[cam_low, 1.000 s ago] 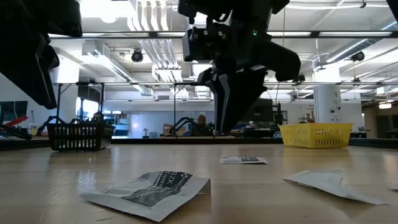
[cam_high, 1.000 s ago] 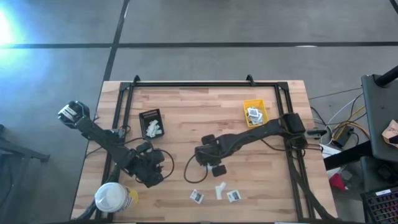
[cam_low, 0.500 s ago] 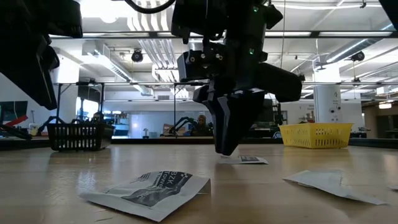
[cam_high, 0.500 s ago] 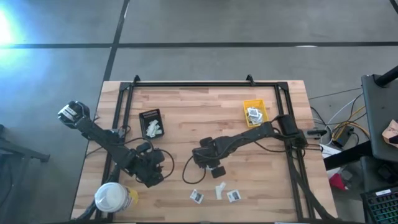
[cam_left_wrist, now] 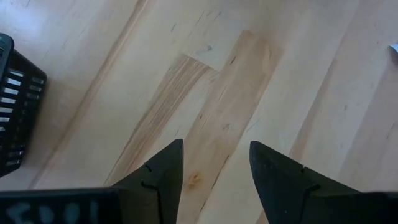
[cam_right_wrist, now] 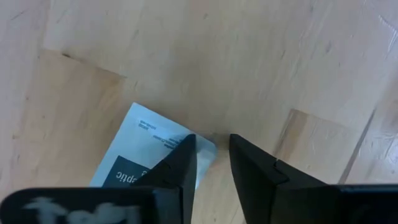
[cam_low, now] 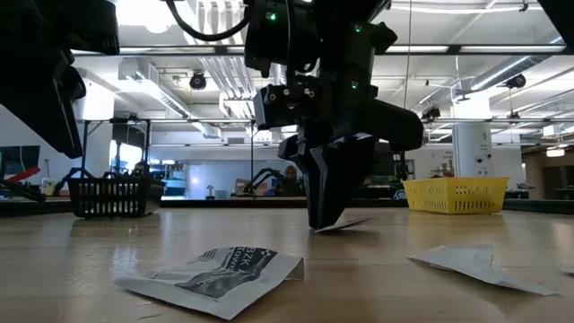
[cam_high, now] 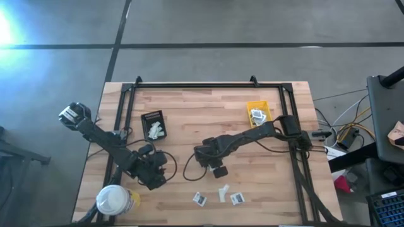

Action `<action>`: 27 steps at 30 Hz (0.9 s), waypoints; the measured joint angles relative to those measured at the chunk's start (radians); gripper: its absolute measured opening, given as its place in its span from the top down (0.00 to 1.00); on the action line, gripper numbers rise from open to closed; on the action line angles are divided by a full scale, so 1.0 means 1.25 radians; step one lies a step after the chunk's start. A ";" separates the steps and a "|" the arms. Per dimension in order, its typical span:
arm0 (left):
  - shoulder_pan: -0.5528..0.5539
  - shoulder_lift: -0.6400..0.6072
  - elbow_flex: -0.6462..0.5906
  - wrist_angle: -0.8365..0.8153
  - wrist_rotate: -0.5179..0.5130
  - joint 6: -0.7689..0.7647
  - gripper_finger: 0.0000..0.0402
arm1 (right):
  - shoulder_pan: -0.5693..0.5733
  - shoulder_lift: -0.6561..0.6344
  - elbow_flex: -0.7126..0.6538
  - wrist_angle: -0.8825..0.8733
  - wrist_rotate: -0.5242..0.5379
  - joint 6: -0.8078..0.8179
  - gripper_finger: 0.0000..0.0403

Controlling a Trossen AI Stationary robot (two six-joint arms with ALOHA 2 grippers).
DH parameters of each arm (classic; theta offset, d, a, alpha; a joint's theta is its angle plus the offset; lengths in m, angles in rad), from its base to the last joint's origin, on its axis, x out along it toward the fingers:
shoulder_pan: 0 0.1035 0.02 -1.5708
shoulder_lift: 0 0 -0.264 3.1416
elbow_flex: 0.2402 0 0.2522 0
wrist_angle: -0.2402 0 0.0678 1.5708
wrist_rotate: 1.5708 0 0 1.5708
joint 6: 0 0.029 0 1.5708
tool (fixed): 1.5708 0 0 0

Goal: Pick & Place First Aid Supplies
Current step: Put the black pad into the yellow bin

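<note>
Desk (cam_high: 208, 110): left arm enters from the left edge; left end effector (cam_high: 153, 178) hangs over bare boards near the front-left corner. The tub (cam_high: 113, 200) stands just left of and in front of it, at the desk's front-left corner. Tray (cam_high: 153, 124) lies behind the left end effector, toward the rear left. Bin (cam_high: 259, 113) sits at the rear right, with packets inside. Right arm reaches in from the right edge to mid-desk; right end effector (cam_right_wrist: 211, 163) is down at one packet (cam_right_wrist: 140, 155), at that packet's corner. Three more packets (cam_high: 219, 196) lie in a row in front of it, near the front edge.
</note>
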 joint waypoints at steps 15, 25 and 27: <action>0.000 0.000 0.000 0.001 0.000 0.000 0.56 | 0.001 -0.031 0.032 -0.024 -0.022 0.001 0.77; 0.000 0.000 0.000 0.006 0.000 0.000 0.56 | 0.001 -0.023 0.010 -0.027 -0.026 -0.001 0.75; 0.000 0.000 0.000 0.006 0.000 0.000 0.56 | 0.001 -0.023 0.007 -0.022 -0.026 -0.002 0.75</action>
